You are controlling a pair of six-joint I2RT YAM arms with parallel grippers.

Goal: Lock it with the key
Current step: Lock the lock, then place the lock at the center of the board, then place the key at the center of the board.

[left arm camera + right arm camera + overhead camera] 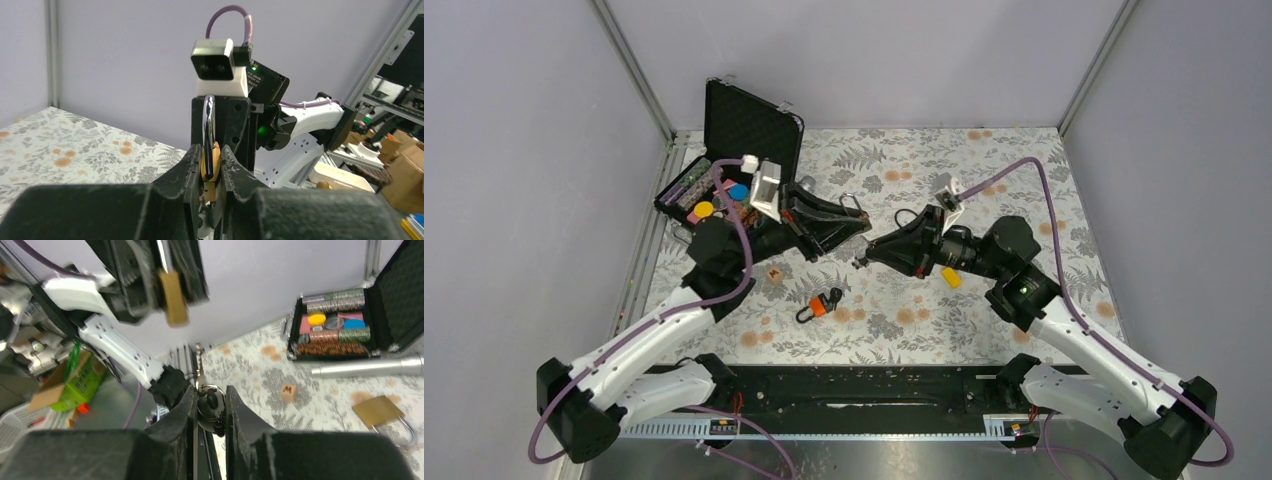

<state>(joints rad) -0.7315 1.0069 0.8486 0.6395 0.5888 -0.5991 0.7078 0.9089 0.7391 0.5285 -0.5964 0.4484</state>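
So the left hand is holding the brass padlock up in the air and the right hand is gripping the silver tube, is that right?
Not quite. The left hand does hold the brass padlock in the air, but the right hand grips the key on its ring, not the silver tube, which lies on the table. The right wrist view shows it.

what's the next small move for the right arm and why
Probably draw the right tool away from the padlock, taking the key with it: the left tool holds the padlock raised, and the key is already out of it.
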